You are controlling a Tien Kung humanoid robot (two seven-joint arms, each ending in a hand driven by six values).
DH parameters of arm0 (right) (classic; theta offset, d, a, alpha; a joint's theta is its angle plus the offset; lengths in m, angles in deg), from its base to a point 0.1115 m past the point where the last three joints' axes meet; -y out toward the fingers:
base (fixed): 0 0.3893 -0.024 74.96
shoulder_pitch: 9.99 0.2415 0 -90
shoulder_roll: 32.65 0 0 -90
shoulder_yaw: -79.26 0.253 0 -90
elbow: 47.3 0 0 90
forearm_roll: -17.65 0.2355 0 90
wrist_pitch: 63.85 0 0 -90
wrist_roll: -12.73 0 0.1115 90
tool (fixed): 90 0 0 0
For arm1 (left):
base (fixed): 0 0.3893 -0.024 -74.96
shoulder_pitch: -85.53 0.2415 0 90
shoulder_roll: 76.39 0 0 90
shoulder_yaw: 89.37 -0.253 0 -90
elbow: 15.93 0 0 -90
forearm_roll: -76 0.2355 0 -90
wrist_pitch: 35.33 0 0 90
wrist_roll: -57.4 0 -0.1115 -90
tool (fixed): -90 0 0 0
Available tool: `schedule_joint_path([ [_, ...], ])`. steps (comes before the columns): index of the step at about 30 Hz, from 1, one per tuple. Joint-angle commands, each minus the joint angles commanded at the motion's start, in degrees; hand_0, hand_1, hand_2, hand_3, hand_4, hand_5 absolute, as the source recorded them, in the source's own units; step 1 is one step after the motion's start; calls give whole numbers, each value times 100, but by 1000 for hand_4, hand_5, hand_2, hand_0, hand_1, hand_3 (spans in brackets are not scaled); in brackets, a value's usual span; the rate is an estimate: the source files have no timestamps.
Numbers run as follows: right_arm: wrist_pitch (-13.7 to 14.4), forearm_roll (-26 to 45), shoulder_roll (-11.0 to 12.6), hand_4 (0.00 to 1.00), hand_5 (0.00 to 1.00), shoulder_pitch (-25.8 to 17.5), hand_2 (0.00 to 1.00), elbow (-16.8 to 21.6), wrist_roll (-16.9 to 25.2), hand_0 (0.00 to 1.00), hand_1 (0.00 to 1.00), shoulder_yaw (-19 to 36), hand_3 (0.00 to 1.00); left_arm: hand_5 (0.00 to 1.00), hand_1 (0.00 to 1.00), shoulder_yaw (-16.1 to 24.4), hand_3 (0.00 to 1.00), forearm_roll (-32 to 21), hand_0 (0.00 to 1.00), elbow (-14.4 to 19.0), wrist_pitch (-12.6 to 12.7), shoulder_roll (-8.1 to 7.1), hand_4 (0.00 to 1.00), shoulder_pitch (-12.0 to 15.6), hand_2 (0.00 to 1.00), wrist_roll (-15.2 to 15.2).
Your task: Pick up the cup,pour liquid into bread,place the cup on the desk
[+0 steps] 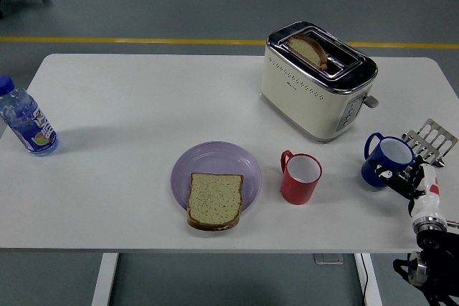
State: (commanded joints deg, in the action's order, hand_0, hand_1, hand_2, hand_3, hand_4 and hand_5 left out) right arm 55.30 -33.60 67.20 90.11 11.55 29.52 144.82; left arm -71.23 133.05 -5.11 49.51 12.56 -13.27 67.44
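The right robot hand (pixel 405 180), black fingers on a white and red wrist, is reached up from the lower right corner and is curled around the glossy blue mug with a white inside (pixel 386 161), which is held upright near the table's right edge, just beside a ridged metal toast rack (pixel 430 139). A shiny red mug (pixel 300 178) is parked between it and a round lilac plate (pixel 215 163) carrying a square slice of grainy bread (pixel 214 199). A cream and chrome toaster (pixel 317 80) is seen behind on the white table (pixel 143 98).
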Motion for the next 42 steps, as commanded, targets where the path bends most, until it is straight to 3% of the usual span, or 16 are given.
schedule_joint_path([
  [1,20,-46,5,872,20,-9,542,25,5,374,411,44,575,998,734,4,628,3,668,0,0,0,395,-1,737,0],
  [6,58,-344,45,872,20,-72,542,192,-75,374,411,259,575,998,734,13,628,20,668,0,1,0,395,-3,737,0],
  [7,56,-410,57,887,47,-89,523,234,-99,305,377,290,546,998,735,11,628,19,668,-1,1,0,394,-3,736,0],
  [12,62,-798,137,887,47,-225,523,560,-284,305,377,493,546,998,735,23,628,29,668,0,1,-2,394,-3,736,2],
  [13,63,-836,146,860,55,-240,486,603,-303,253,296,514,529,998,735,24,628,28,668,0,1,-2,394,-3,738,2],
  [14,64,-852,150,860,55,-247,486,621,-311,253,296,522,529,998,735,24,628,28,668,0,1,-2,394,-3,738,2],
  [18,78,-1102,238,860,55,-383,486,1088,-546,253,296,734,529,998,735,26,628,36,668,-1,3,-4,394,-4,738,2],
  [19,67,-1156,252,833,2,-404,471,1173,-615,264,288,769,540,998,735,27,627,37,668,0,3,-4,394,-4,737,3],
  [32,-3,-1907,448,887,2,-549,442,2701,-2146,262,259,1023,542,998,735,33,627,47,668,1,1,-7,394,-5,737,1],
  [42,-27,-2237,506,883,2,-318,432,3392,-2920,253,252,680,540,998,735,35,627,58,668,2,-7,-16,394,-13,737,0],
])
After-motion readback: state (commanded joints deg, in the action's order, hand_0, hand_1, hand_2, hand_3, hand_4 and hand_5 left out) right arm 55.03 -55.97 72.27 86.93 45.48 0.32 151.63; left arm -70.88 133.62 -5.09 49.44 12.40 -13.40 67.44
